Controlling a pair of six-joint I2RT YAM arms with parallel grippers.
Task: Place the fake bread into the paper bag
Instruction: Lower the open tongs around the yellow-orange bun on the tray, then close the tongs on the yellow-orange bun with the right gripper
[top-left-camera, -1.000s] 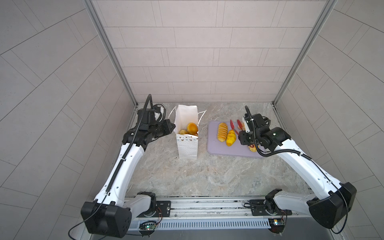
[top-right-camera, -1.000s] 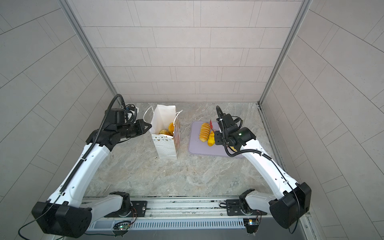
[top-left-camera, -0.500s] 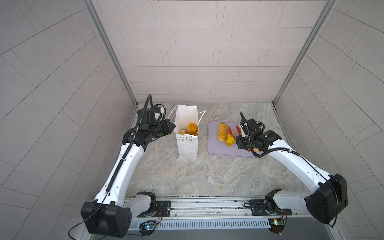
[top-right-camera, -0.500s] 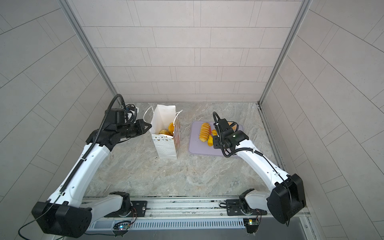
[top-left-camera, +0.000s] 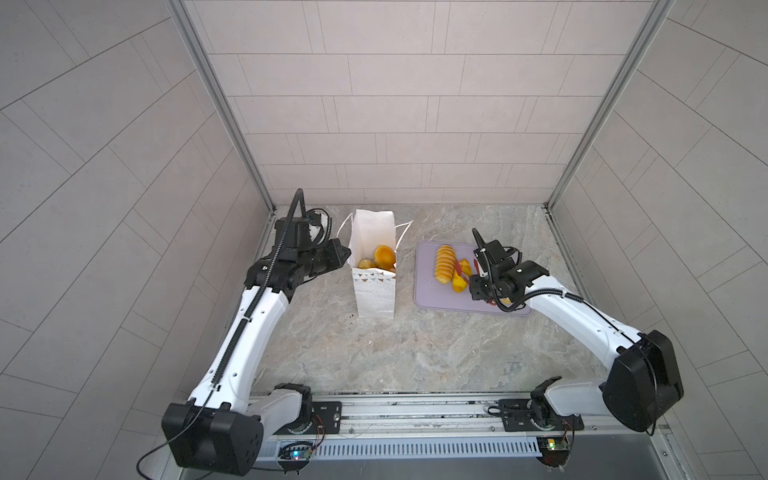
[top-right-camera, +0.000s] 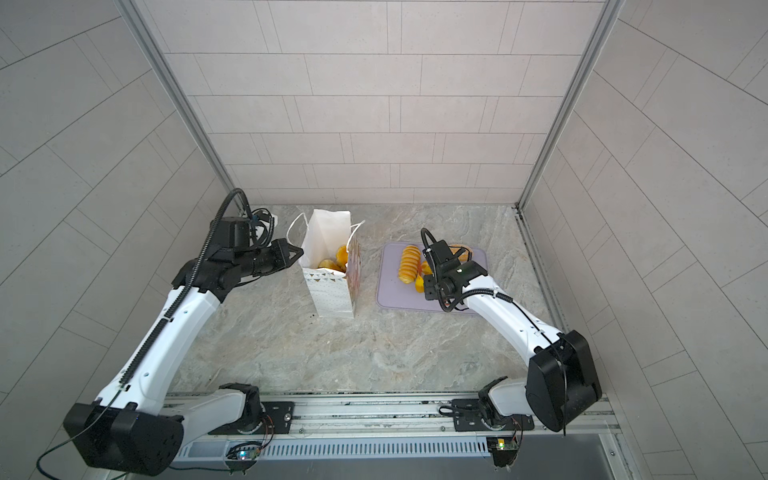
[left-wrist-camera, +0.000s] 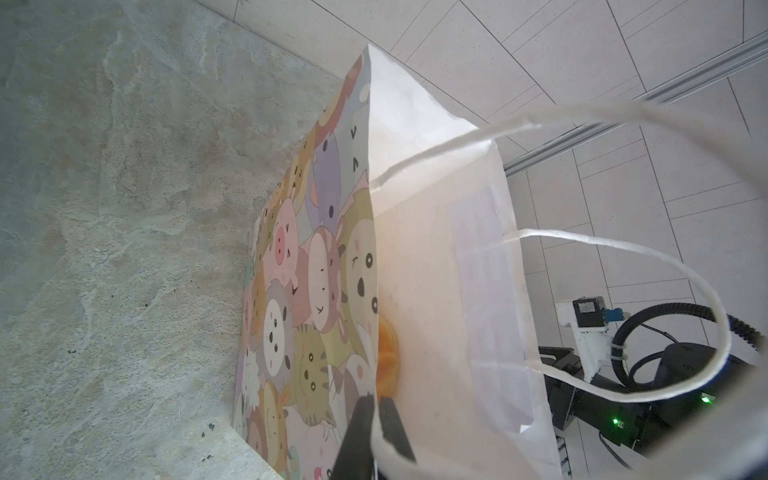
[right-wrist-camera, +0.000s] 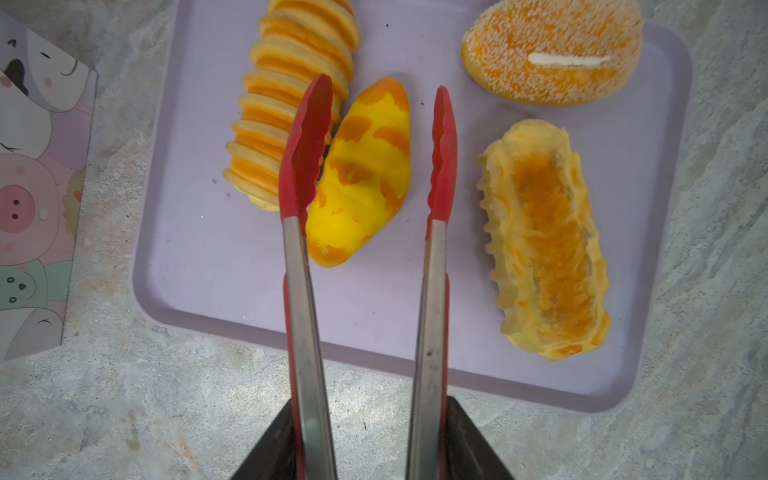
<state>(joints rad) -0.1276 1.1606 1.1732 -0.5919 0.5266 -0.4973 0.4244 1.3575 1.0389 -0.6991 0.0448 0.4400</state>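
The white paper bag (top-left-camera: 374, 291) (top-right-camera: 332, 291) stands upright with orange fake bread (top-left-camera: 384, 255) inside. My left gripper (top-left-camera: 347, 252) (left-wrist-camera: 376, 405) is shut on the bag's rim (left-wrist-camera: 436, 249). On the lilac tray (right-wrist-camera: 232, 282) lie a ridged loaf (right-wrist-camera: 291, 99), a smooth yellow-orange bread (right-wrist-camera: 365, 178), a seeded bun (right-wrist-camera: 552, 54) and a frilled loaf (right-wrist-camera: 548, 266). My right gripper (right-wrist-camera: 368, 419) (top-left-camera: 478, 274) is shut on red-tipped tongs (right-wrist-camera: 305, 291). Their spread tips stand on either side of the yellow-orange bread, one tip between it and the ridged loaf.
The tray (top-left-camera: 428, 291) lies right of the bag on the marble tabletop (top-left-camera: 415, 353). Tiled walls close in the back and both sides. A metal rail (top-left-camera: 415, 409) with the arm bases runs along the front edge.
My right arm has carried the tongs leftward over the tray onto the yellow-orange bread, and the tong tips have spread wider. The left gripper and the bag have stayed still.
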